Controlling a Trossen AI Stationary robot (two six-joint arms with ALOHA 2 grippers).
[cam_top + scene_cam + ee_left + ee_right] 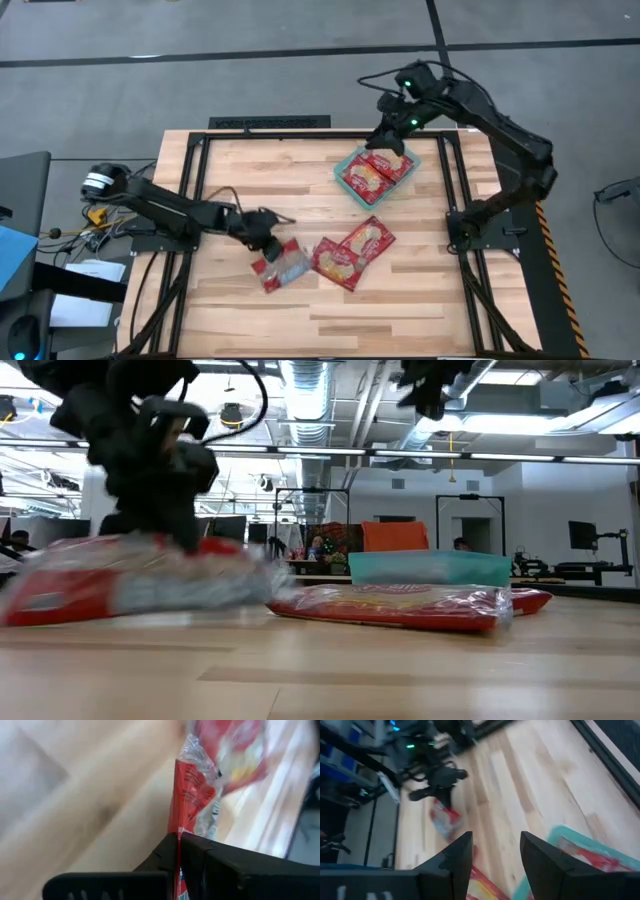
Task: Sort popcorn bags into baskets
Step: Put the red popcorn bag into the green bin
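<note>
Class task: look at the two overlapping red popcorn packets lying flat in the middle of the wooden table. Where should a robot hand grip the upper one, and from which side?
Grip the flat, glossy red popcorn packet by its crimped end seam nearest the teal-green plastic tray, coming from above. It lies flat, so only a thin edge fits between fingers, and that end looks clear of the red packet beneath. The open right hand hovers over the tray, probably best placed.

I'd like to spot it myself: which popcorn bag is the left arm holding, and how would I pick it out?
Start at the wooden table and find the left tool near its middle. The popcorn bag pinched in it lies alone, apart from the two overlapping bags beside it. It shows a pale, silvery panel; the others are mostly red and yellow.
</note>
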